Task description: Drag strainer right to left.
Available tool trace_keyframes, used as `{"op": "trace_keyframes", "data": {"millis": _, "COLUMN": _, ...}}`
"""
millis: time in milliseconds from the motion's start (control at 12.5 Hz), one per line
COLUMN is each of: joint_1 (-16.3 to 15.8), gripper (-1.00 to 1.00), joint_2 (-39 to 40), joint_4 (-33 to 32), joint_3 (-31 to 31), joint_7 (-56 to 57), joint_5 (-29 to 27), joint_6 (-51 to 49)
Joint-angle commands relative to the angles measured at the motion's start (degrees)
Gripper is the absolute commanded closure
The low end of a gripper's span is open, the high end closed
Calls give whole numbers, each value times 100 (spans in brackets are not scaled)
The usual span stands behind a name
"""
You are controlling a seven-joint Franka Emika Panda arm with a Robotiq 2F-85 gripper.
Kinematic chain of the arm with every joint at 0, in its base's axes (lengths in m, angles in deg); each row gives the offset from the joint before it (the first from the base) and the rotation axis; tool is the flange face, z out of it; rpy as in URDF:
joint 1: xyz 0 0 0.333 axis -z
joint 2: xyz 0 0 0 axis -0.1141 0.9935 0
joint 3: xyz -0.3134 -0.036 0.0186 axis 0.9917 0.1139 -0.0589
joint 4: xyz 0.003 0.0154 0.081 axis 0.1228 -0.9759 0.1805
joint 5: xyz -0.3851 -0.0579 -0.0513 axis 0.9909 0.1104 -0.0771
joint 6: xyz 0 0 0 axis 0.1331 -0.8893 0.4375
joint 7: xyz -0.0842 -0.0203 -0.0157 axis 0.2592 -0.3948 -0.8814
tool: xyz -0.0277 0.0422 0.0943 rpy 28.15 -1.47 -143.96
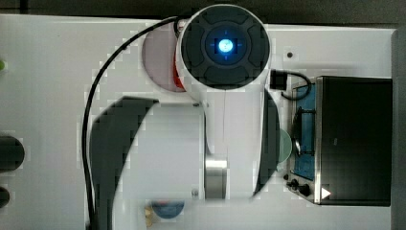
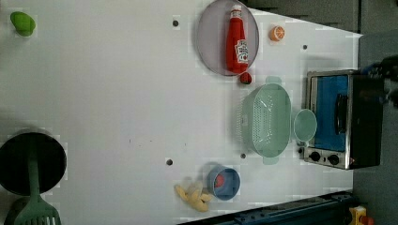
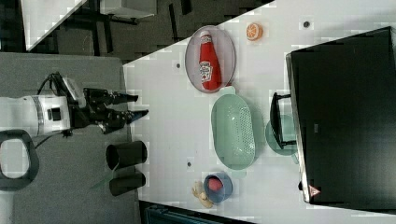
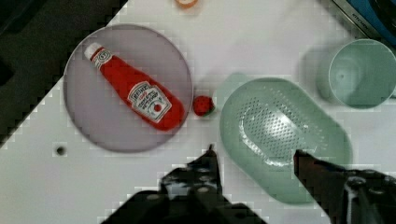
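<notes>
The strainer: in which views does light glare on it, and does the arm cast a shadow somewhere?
In the wrist view, the strainer shows a bright glare patch on its perforated bowl; in the left view it has only a faint sheen; in the right view it looks evenly lit; in the top view, a broad dark part of the arm, not a shadow, curves over the white table.

Robot lab: toy kitchenware on a white table (image 2: 117,93).
</notes>
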Motion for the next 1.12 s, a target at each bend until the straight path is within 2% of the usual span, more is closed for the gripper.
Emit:
{"op": "trace_keyframes", "data": {"millis": 80, "joint_1": 158, "gripper": -60, "joint_2": -3169, "joint_4": -1713, "joint_3": 268, "joint_7": -250, "joint_5": 138, "joint_6": -1486}}
{"op": "trace_keyframes", "data": {"millis": 240, "joint_1": 156, "gripper": -99, "joint_2": -3162, "joint_4": -1777, "joint_3": 264, "joint_7": -251, "joint_5": 135, "joint_6": -1473}}
{"op": "trace_keyframes", "data": {"millis": 400, "joint_1": 149, "gripper": -100, "joint_2": -3074, "joint_4": -2006, "joint_3": 245, "joint_7": -330, "joint_5": 134, "joint_6": -1334}}
{"op": "trace_keyframes", "data": {"millis": 720, "joint_1": 150, "gripper": -100, "joint_2": -2615, "joint_4": -2878, "joint_3": 217, "joint_7": -802, "joint_5": 132, "joint_6": -469}}
{"op": "trace_keyframes", "data": {"millis": 1120, "joint_1": 137, "gripper": -100, "joint_2": -1567, "joint_4": -3974, "joint_3": 44, "joint_7": -2370, "joint_5": 132, "joint_6": 1667}}
